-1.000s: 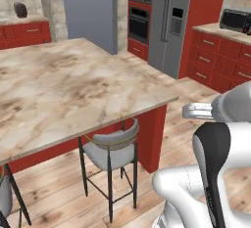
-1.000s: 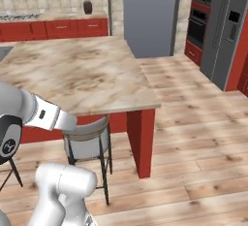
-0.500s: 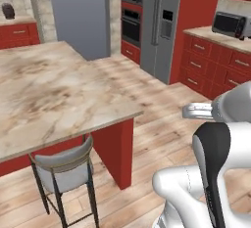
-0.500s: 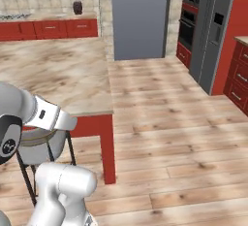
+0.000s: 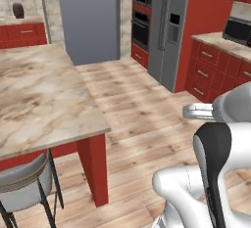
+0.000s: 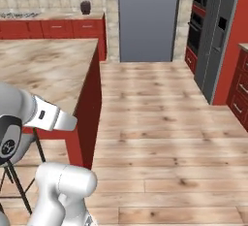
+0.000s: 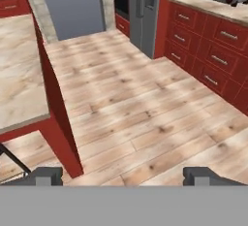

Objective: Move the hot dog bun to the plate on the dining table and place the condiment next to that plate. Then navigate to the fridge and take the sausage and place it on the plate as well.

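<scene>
I am driving the base across the plank floor (image 6: pixel 164 137) toward the fridge (image 5: pixel 93 16), the tall steel appliance that stands at about two o'clock in the right base view and at twelve o'clock in the hand view. The claw (image 7: pixel 123 175) has its two dark tips set wide apart at the bottom of the hand view, with bare floor between them, so I carry nothing. By my reading this is the navigation leg before the sausage: no bun, plate or bottle shows on the stretch of dining table (image 5: pixel 39 95) in sight, so I cannot confirm how the earlier part stands. To do this leg well I would keep the base clear of the red corner leg of that worktop, which sits close at nine o'clock in the hand view, and of the grey stool (image 5: pixel 24 183) tucked beneath its edge. I would aim squarely at the steel unit with the dispenser, not drift toward the plain grey slab or the black oven stack (image 5: pixel 142 11) at one o'clock in the left base view. I would stop with room for the door to swing and for the arm to reach in. The fridge reads as a steel front with long upright handles and a seam between two doors, so which side to open is unclear. The sausage is presumably behind one of those closed doors.
</scene>
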Controlling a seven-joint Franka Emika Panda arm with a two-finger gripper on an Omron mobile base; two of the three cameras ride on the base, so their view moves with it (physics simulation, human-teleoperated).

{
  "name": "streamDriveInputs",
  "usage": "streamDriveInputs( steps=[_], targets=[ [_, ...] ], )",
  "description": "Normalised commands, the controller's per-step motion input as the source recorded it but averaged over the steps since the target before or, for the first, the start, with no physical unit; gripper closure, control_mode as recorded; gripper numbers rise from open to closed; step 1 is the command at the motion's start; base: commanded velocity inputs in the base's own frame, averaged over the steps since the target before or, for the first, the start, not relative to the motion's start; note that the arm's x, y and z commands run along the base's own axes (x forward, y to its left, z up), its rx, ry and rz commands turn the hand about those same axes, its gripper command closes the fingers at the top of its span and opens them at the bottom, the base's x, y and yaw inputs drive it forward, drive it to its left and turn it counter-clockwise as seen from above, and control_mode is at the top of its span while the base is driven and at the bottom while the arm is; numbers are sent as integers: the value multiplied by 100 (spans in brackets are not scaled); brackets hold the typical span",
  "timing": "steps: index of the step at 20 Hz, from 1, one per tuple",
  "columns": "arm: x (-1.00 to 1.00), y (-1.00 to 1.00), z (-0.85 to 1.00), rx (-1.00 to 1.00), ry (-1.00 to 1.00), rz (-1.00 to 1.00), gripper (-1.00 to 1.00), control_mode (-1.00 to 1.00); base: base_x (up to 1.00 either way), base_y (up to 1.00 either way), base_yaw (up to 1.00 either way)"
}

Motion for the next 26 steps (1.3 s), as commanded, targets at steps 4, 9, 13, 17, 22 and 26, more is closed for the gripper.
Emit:
streamDriveInputs(
  steps=[4, 9, 13, 17, 22, 26],
  targets=[
    [0, 0, 0, 0, 0, 0, -100, 100, 74, -78, 35],
    [0, 0, 0, 0, 0, 0, -100, 100, 95, -75, 31],
    [0, 0, 0, 0, 0, 0, -100, 100, 100, -71, 30],
    [0, 0, 0, 0, 0, 0, -100, 100, 100, -64, 32],
    [0, 0, 0, 0, 0, 0, -100, 100, 100, -67, 32],
    [0, 0, 0, 0, 0, 0, -100, 100, 100, -69, 33]
  ],
)
